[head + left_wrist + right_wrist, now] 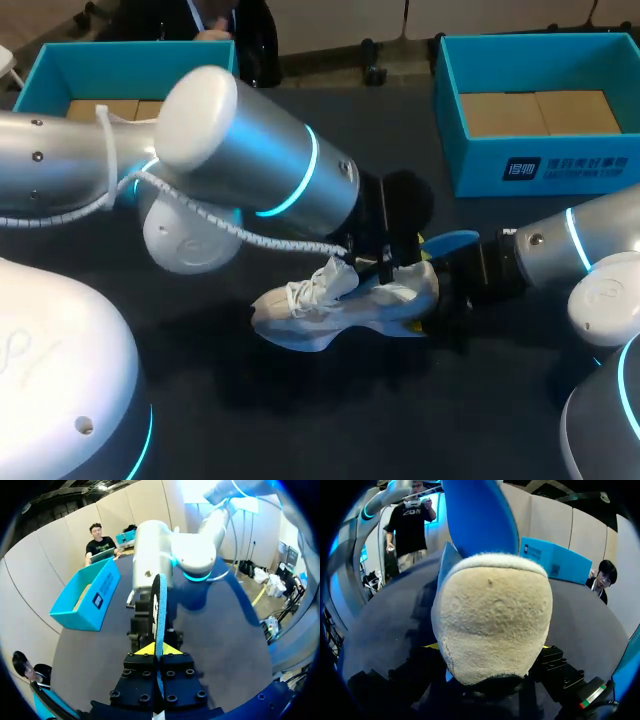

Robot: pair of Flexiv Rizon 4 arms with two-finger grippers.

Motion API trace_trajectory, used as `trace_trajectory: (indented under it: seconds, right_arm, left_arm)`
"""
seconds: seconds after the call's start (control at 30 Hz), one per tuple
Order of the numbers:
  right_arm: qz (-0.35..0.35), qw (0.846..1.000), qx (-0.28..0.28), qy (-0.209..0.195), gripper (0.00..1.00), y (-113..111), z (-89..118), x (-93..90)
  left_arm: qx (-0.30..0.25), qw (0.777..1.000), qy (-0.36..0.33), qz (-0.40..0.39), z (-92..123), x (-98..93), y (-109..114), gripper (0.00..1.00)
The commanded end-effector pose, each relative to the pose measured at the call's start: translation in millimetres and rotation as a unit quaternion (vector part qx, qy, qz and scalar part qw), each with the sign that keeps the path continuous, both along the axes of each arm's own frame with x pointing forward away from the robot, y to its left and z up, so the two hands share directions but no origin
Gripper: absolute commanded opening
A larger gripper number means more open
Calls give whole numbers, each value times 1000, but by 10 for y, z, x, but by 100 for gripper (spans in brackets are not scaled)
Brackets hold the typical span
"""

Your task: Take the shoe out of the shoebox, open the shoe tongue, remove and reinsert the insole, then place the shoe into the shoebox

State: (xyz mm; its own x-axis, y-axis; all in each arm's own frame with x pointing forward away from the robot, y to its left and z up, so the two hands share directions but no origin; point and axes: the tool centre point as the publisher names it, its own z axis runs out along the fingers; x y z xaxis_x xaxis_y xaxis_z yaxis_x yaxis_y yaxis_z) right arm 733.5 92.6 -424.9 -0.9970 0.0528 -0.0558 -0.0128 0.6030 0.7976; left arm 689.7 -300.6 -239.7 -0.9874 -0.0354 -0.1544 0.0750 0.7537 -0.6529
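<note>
A blue shoebox [40,70] stands open at the far left corner of the dark table [300,400]. In front of it the left arm [250,160] comes in from the left and reaches past the middle. The left gripper [156,650] is above the shoe's opening. In the left wrist view its two fingers are pressed together on a thin blue insole [159,610], seen edge-on and standing up between the yellow tips.

The white shoe [330,305] is in the middle of the table, outside both boxes, with its toe to the left, laces loose and heel to the right. The insole's free end sticks out over the heel. I cannot tell whether its other end is in the shoe.

The right gripper [445,300] has the heel. In the right wrist view the heel sits between its fingers, a yellow tip showing at each side. The right arm [590,245] comes in from the right edge. A second blue shoebox [480,165] stands open at the far right.
</note>
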Motion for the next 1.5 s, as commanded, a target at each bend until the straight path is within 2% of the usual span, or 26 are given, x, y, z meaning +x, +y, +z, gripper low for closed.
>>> trace_trajectory:
  seconds: [0.03, 0.07, 0.3, 0.63, 1.0, 1.2, 1.5]
  right_arm:
    - [-1, 1000, -2, -1, 0, 11, -6, -19]
    - [-1, 1000, -2, -1, 0, 11, -6, -19]
    - [-1, 1000, -2, -1, 0, 11, -6, -19]
    - [-1, 1000, -2, -1, 0, 11, -6, -19]
    - [-1, 1000, -2, -1, 0, 11, -6, -19]
    - [-1, 1000, -2, -1, 0, 11, -6, -19]
    - [-1, 1000, -2, -1, 0, 11, -6, -19]
  left_arm:
    - [-13, 998, 47, -42, 158, 13, 98, 0]
    - [-25, 997, 53, -49, 255, 1, 91, 0]
    - [-47, 995, 54, -68, 512, -23, 60, 0]
    - [-107, 985, 73, -114, 1027, -80, 55, 0]
    - [-212, 955, 125, -163, 1647, -139, 316, 0]
    - [-263, 937, 160, -164, 1847, -147, 464, 0]
    - [-314, 906, 222, -175, 2004, -227, 673, 0]
